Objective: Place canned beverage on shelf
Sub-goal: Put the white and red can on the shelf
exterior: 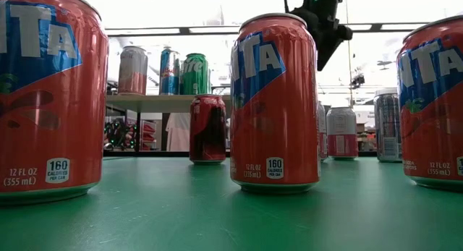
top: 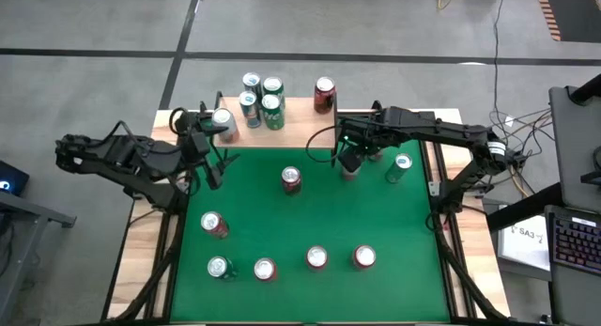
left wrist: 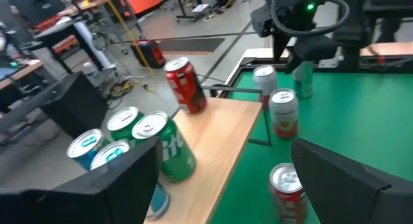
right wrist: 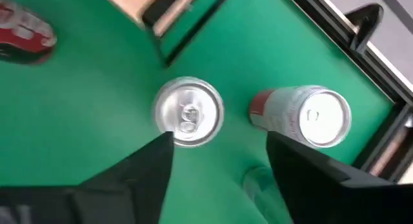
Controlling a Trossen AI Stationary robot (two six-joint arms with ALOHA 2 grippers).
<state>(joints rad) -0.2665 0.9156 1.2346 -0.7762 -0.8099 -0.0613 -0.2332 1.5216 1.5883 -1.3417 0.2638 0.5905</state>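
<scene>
The light-wood shelf (top: 300, 129) stands at the table's far edge and carries several cans, among them green ones (top: 272, 110) and a red one (top: 324, 96). My left gripper (top: 216, 140) is open at the shelf's left end. A silver-topped can (top: 223, 121) stands on the board beside one finger, and the left wrist view does not show it; I cannot tell whether they touch. My right gripper (right wrist: 219, 140) is open, points down and hovers above a silver-topped can (right wrist: 188, 113) that stands on the green table just right of the shelf.
A red-and-white can (right wrist: 303, 117) stands close beside the can under my right gripper, and a green-and-white can (top: 402, 166) stands farther right. A red can (top: 291, 178) stands mid-table. Several more cans (top: 315, 258) stand along the near side.
</scene>
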